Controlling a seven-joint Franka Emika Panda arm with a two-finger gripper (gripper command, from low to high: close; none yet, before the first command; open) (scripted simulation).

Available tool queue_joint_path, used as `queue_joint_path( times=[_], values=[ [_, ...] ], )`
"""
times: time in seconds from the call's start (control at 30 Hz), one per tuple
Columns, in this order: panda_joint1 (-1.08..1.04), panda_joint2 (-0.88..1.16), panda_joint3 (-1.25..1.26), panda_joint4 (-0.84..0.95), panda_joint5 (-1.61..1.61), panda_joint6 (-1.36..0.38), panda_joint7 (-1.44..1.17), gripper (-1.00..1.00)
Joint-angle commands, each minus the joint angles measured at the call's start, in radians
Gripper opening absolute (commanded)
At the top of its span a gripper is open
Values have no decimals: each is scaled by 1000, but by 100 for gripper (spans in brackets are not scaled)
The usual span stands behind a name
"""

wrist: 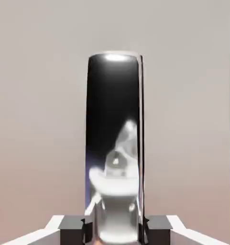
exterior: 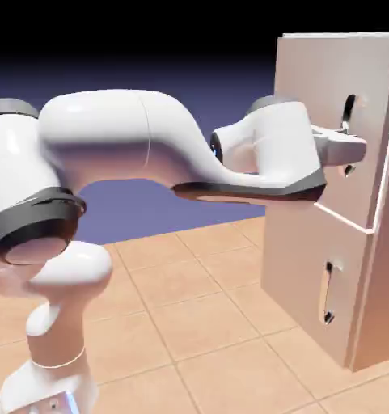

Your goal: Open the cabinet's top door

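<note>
You had the gripper (exterior: pixel 348 144) clamped tight on the top door's handle (wrist: pixel 115 143), the glossy, mirror-dark metal bar filling the space between the two grey fingertips (wrist: pixel 72 225) in the hand view. The cabinet (exterior: pixel 310 242) stood at the right of the exterior view, a tall boxy shape in smooth matte beige-pink. The top door (exterior: pixel 327 81) was its flat upper panel, edged below by a thin white line. Beneath it, the lower panel carried a shorter vertical handle (exterior: pixel 329 293). The arm's rounded white casing (exterior: pixel 149 145) reached level from the left over a tan tiled floor (exterior: pixel 197 315).
</note>
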Motion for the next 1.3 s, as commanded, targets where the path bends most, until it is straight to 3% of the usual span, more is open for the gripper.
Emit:
queue_joint_path(
  times=[0.0, 0.7, 1.27],
  values=[
    [-36, 5, 29, -24, 18, -17, 0, -100],
    [-796, 3, 740, -390, 447, -216, 0, -100],
    [-1411, -162, 1306, -501, 835, -76, 3, -100]
  ],
)
